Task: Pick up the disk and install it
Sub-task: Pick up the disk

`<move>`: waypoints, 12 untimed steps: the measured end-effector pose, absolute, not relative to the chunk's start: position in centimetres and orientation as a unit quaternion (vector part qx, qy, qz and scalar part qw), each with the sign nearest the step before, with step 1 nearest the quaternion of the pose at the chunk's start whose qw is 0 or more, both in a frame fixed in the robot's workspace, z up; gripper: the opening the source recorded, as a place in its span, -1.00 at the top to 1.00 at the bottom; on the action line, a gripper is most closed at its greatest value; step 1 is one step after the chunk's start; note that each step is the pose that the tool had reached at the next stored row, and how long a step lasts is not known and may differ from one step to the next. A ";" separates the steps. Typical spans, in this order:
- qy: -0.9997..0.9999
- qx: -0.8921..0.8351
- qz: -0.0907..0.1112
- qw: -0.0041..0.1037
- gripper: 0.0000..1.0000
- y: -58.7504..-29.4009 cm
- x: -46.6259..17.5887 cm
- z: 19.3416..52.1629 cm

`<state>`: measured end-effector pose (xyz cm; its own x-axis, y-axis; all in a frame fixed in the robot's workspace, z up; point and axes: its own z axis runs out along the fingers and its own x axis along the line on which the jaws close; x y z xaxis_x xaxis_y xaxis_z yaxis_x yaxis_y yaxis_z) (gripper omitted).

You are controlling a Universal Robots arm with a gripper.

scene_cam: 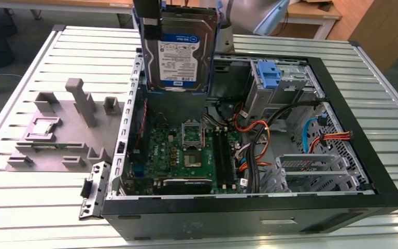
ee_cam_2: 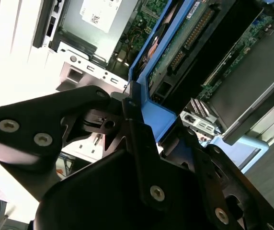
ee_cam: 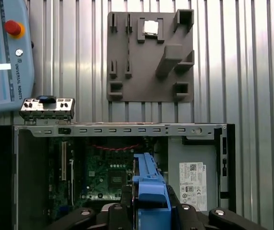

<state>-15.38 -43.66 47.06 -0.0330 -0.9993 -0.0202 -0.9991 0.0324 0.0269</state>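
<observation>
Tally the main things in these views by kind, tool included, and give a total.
Disk: 1
Tool gripping it: 1
Open computer case: 1
Grey fixture plate: 1
Teach pendant: 1
Total: 5

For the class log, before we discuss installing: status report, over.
Gripper shut on the disk. Disk upright above the open computer case, not yet installed. Loose cables inside the case below; may crowd the way.
</observation>
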 end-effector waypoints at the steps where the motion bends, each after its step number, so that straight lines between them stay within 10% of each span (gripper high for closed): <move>1: -0.718 0.695 -0.017 0.002 0.26 -43.8 -15.4 47.0; 12: -0.719 0.695 -0.014 0.004 0.26 -44.4 -13.5 46.7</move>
